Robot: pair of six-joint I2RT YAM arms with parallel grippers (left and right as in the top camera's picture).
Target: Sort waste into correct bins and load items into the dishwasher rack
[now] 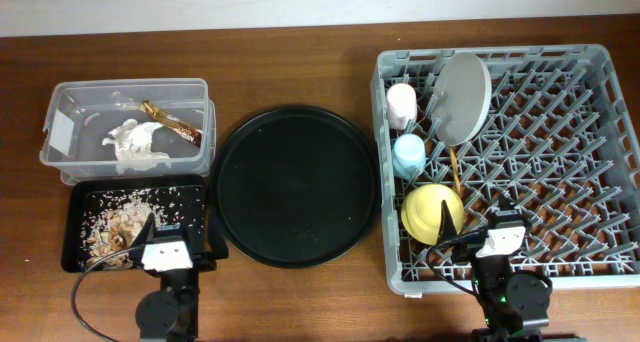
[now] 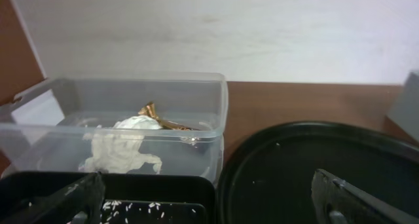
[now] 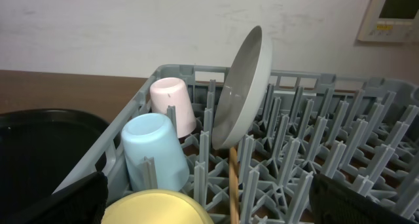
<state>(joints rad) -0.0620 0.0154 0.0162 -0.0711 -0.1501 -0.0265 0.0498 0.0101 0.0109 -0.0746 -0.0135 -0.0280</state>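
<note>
The grey dishwasher rack [image 1: 560,172] holds the pink cup [image 1: 401,103], blue cup [image 1: 408,154], yellow bowl [image 1: 431,210], upright grey-white plate [image 1: 463,96] and a wooden chopstick [image 1: 455,169]. The clear box [image 1: 70,107] holds white tissue [image 1: 135,142] and the gold wrapper [image 1: 172,123]. The shallow black tray [image 1: 78,247] holds beige food scraps [image 1: 120,227]. My left gripper [image 2: 209,207] is open and empty over the black tray's near right corner. My right gripper [image 3: 209,204] is open and empty above the yellow bowl [image 3: 157,207], near the blue cup [image 3: 154,152] and pink cup [image 3: 173,103].
A large round black tray [image 1: 297,185] lies between the bins and the rack; it also shows in the left wrist view [image 2: 314,165]. A white wall panel [image 3: 389,14] hangs behind the rack. The brown table [image 1: 300,52] runs along the back.
</note>
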